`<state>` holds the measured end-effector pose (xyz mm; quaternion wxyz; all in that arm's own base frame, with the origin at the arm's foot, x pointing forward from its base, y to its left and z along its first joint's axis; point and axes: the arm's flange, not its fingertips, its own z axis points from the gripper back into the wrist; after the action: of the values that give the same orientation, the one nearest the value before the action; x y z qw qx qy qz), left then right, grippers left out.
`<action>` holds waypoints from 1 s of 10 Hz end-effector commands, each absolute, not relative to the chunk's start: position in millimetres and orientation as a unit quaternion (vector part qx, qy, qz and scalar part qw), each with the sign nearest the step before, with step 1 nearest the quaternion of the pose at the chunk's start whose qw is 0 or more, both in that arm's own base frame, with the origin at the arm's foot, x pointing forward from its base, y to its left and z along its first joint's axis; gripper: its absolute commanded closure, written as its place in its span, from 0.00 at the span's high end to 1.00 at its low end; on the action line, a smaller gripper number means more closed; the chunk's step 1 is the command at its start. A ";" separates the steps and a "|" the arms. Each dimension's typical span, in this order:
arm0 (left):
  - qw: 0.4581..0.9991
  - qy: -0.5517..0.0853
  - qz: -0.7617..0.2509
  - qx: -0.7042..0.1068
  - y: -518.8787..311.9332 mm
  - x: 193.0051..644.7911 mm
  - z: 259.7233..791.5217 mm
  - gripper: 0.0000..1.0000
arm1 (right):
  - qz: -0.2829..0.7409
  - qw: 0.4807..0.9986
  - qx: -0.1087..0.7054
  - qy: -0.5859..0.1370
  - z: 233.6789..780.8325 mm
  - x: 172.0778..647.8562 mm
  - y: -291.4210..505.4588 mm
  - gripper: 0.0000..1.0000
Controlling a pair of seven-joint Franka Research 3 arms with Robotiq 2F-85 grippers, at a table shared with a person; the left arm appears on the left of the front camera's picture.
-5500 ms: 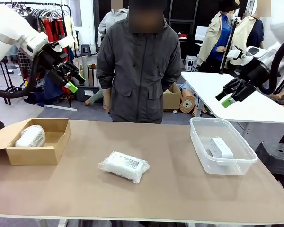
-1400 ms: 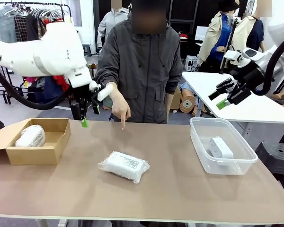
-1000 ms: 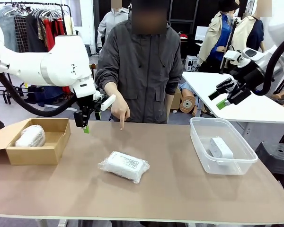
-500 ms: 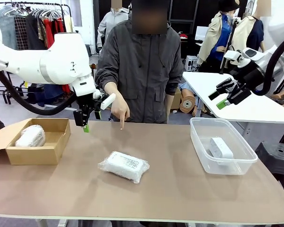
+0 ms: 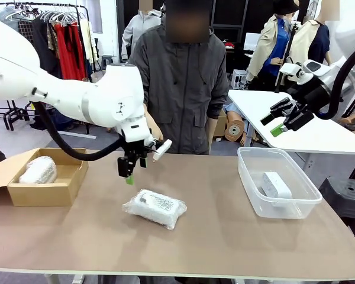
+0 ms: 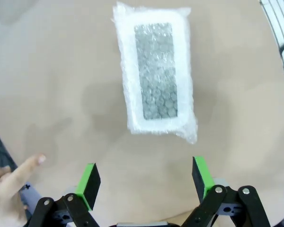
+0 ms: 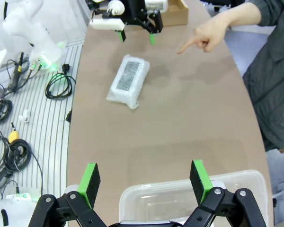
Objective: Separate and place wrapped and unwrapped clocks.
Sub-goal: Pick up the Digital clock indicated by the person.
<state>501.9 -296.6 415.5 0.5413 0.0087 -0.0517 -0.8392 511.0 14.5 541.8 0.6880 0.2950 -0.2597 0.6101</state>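
Observation:
A flat rectangular wrapped clock (image 5: 155, 207) lies mid-table; in the left wrist view this wrapped clock (image 6: 154, 71) sits just ahead of the open fingers. My left gripper (image 5: 129, 173) hangs open a little above and behind the bundle's left end. The rounder wrapped clock (image 5: 38, 170) rests inside the cardboard box (image 5: 71, 177). The bare white clock (image 5: 276, 184) lies in the clear bin (image 5: 248, 177). My right gripper (image 5: 279, 126) is open, high at the right, holding nothing. The right wrist view looks down on the wrapped clock (image 7: 128, 80) and my left gripper (image 7: 135, 35).
A person stands at the far side, with a hand (image 7: 203, 40) pointing a finger down at the table; the fingertip (image 6: 19, 172) is close to my left fingers. The bin's rim (image 7: 189, 194) lies below my right gripper. A white table (image 5: 319, 136) stands at the right.
My left arm has swung right and down from near the box's far corner to just above the flat wrapped clock. The right arm has held still.

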 end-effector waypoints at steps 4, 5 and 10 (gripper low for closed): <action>0.544 -0.048 -0.838 0.022 -323.5 492.0 384.1 1.00 | 0.605 0.693 0.297 -0.259 543.7 511.2 15.2 1.00; 0.539 -0.052 -0.841 0.018 -327.4 490.4 380.1 1.00 | 0.605 0.693 0.297 -0.259 543.7 511.2 15.2 1.00; 0.532 -0.035 -0.846 0.003 -337.7 489.4 355.6 1.00 | 0.605 0.693 0.297 -0.259 543.7 511.2 15.2 1.00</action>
<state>489.8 -338.9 357.6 0.5331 -0.0053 -0.0333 -0.8454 511.0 14.5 541.7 0.6880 0.2950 -0.2597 0.6101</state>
